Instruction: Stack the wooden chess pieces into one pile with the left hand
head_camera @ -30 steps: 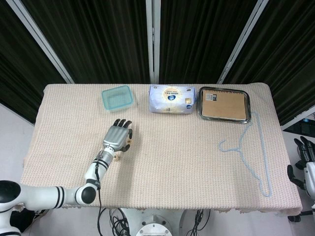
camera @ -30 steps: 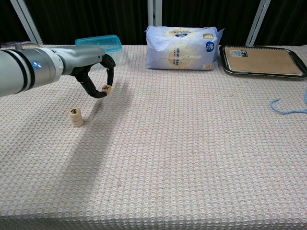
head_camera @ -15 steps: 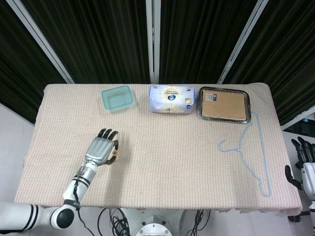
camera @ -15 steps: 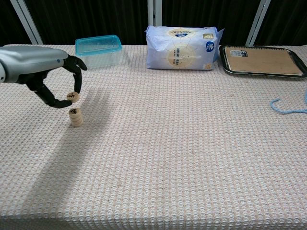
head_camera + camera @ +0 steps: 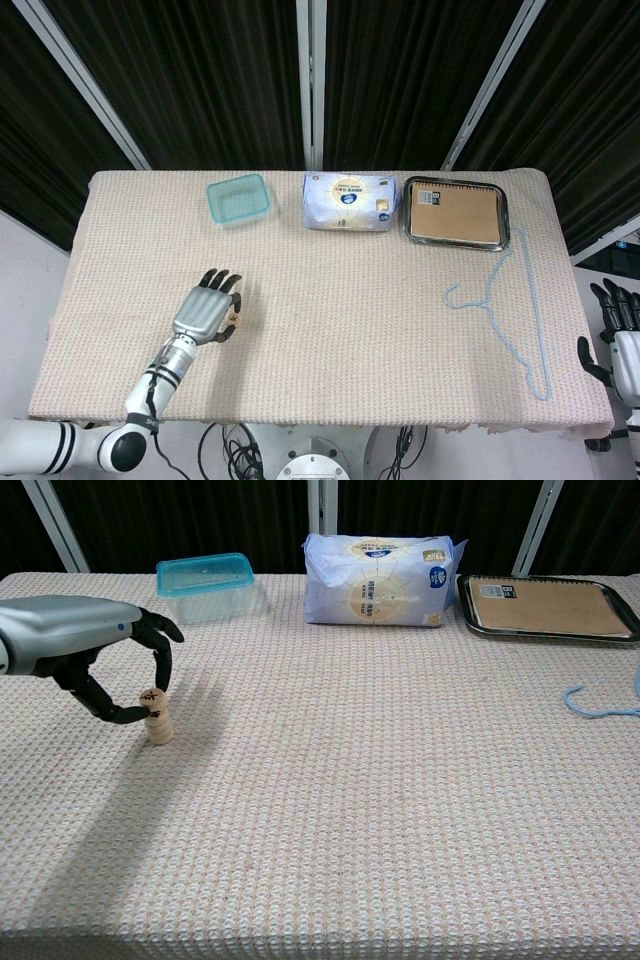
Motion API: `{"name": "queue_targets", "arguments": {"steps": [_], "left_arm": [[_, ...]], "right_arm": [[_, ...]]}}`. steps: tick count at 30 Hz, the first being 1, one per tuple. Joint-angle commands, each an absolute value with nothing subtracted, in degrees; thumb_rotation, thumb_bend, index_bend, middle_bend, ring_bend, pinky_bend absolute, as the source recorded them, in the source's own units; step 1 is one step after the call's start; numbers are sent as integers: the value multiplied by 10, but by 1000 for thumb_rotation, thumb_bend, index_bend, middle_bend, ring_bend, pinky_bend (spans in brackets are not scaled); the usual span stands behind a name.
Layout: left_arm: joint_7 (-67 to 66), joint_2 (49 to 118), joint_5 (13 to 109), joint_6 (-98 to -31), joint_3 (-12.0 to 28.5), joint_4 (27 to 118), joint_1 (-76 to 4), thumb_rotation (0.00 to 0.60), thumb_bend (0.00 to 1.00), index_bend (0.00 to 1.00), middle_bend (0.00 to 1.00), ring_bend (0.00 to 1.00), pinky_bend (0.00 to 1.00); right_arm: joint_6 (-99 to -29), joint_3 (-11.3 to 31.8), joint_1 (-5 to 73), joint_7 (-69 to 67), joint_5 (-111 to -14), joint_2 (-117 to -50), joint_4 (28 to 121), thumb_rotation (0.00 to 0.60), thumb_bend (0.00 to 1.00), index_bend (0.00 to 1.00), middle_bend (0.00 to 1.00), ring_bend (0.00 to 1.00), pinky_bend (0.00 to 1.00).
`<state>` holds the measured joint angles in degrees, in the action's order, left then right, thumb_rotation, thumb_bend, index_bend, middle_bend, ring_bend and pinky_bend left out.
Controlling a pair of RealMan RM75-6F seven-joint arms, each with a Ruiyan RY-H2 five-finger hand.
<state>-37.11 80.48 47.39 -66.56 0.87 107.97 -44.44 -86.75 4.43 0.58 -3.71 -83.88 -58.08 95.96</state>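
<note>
Left hand (image 5: 110, 675) low over the near-left part of the counter (image 5: 400, 800), thumb and a fingertip pinching a wooden chess piece (image 5: 150, 697) that sits at the top of the small pile (image 5: 158, 726); the piece looks slightly tilted, and whether it rests fully on the pile I cannot tell. Other fingers (image 5: 165, 632) arch above and beside it. Pile stands upright on the woven cloth, well apart from everything else. In the head view the left hand (image 5: 208, 310) covers most of the pile. Along the far edge, left to right: a teal lidded container (image 5: 203, 575), a blue-white soft package (image 5: 382, 579), a metal tray (image 5: 548, 632) with a brown board inside. A light-blue clothes hanger (image 5: 520, 320) lies right of centre. Right hand (image 5: 618, 330) sits off the counter's right edge, nothing in it, fingers pointing forward and apart.
</note>
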Motion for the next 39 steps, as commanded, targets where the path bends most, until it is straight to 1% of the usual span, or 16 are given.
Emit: {"name": "queue_targets", "arguments": {"steps": [1,12,30,39], "left_arm": [[-370,810,467,-660,13,1070,-445,600,309,472,91,0,0],[-354,816,458,-639,21,1050,-440,600,308,466,91,0,0],[-355,821,466,-636,22,1038,-432,600,309,461,90,0,0],[-349,822,470,-630,23,1034,-429,600,309,444,91,0,0]], "right_arm": [[-866,44,6,-38,-838,-580,959,600,435,0,0,0,0],[-867,45,6,-40,-838,-580,959,600,435,0,0,0,0],[-866,46,6,-38,-836,-581,959,600,435,0,0,0,0],[-866,45,7,-35,-836,-581,961,600,437,0,0,0,0]]}}
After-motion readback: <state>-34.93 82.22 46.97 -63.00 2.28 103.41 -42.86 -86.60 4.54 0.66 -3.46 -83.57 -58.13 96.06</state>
